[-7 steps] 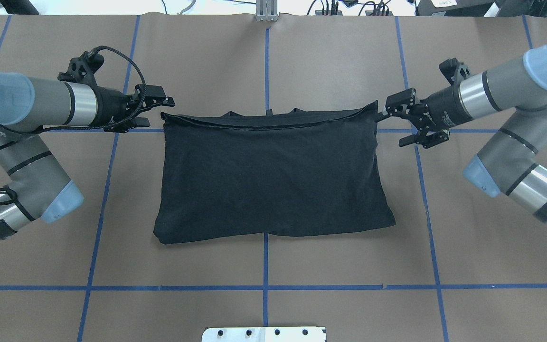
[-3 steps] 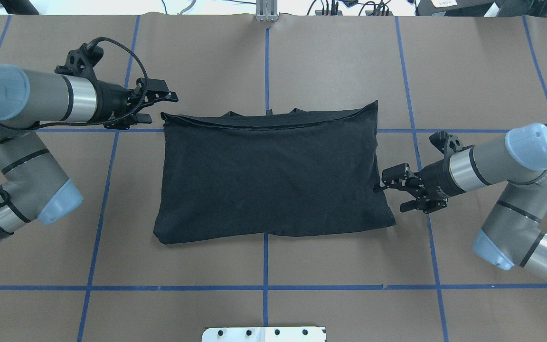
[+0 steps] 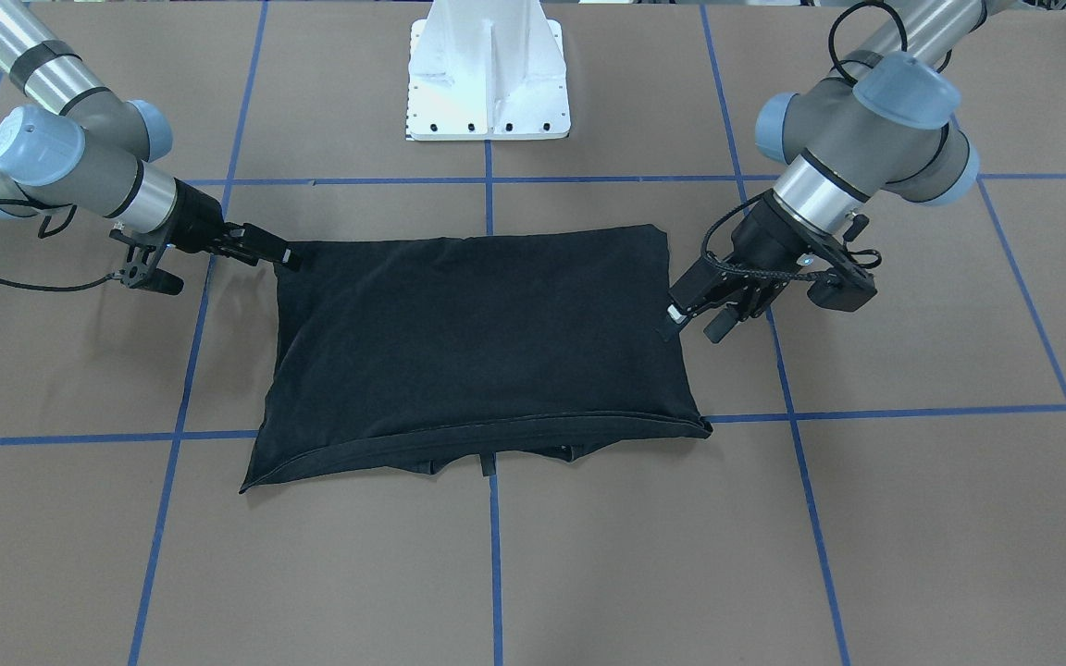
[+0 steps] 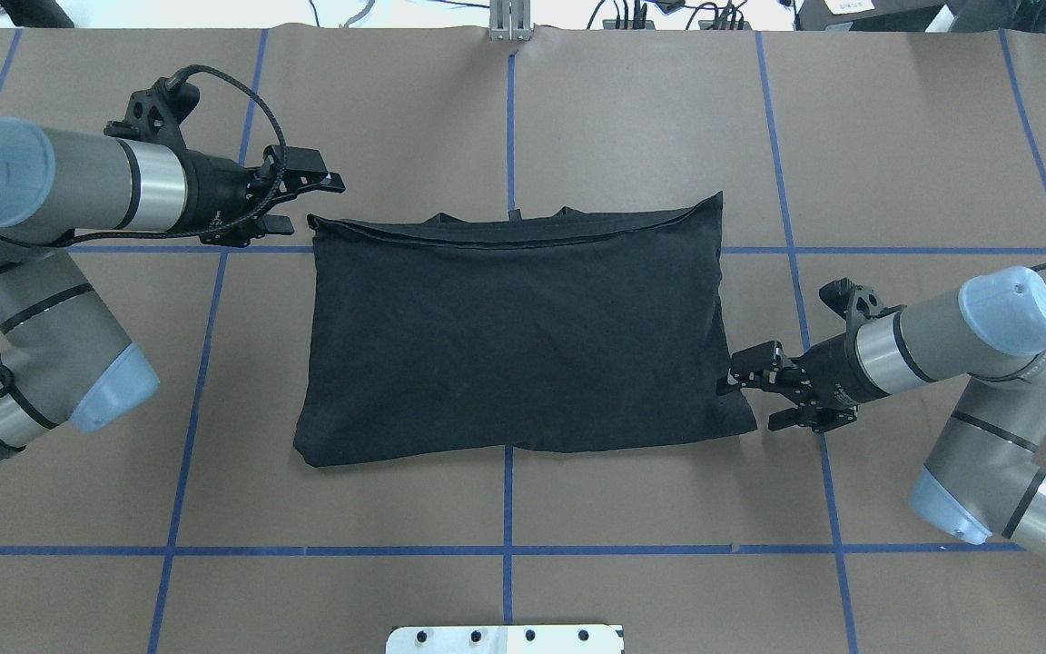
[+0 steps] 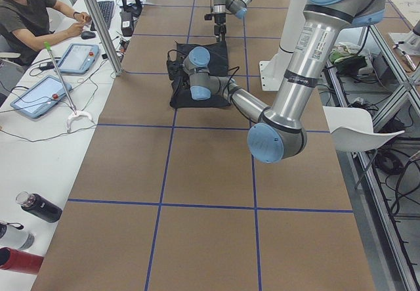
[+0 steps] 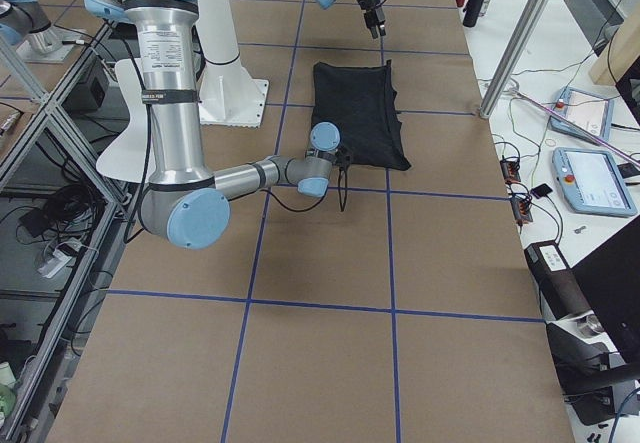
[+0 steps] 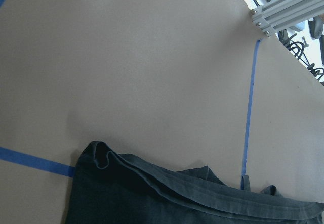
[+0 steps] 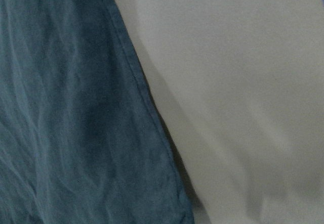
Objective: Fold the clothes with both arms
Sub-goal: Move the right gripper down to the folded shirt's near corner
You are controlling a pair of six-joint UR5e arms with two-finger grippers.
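Black fingers on the left gripper (image 4: 316, 206) read as spread apart on my overhead feed, with nothing caught between them. Directly ahead of its fingertips sits the far left corner of the T-shirt (image 4: 523, 336). It is not in contact, and the front-facing feed suggests this gripper hangs well above the cloth. The left wrist camera looks down on that same corner and shows its stacked edges against the brown-papered table (image 4: 632, 118). From there the shirt runs rightward as a folded, roughly rectangular panel lying flat. Its layered edges run along the side away from the robot, where two small tabs of fabric peek out. It straddles the blue tape lines (image 4: 508, 509) of the grid. The right gripper (image 4: 746, 405) stands at the shirt's right-hand edge, close to the corner nearer the robot. Its jaws are parted. One fingertip meets the cloth's edge, and the other lies off the cloth on the robot's side. Whether the first finger touches the fabric, I cannot tell. The right wrist camera shows only that edge at close range, crossing bare table.
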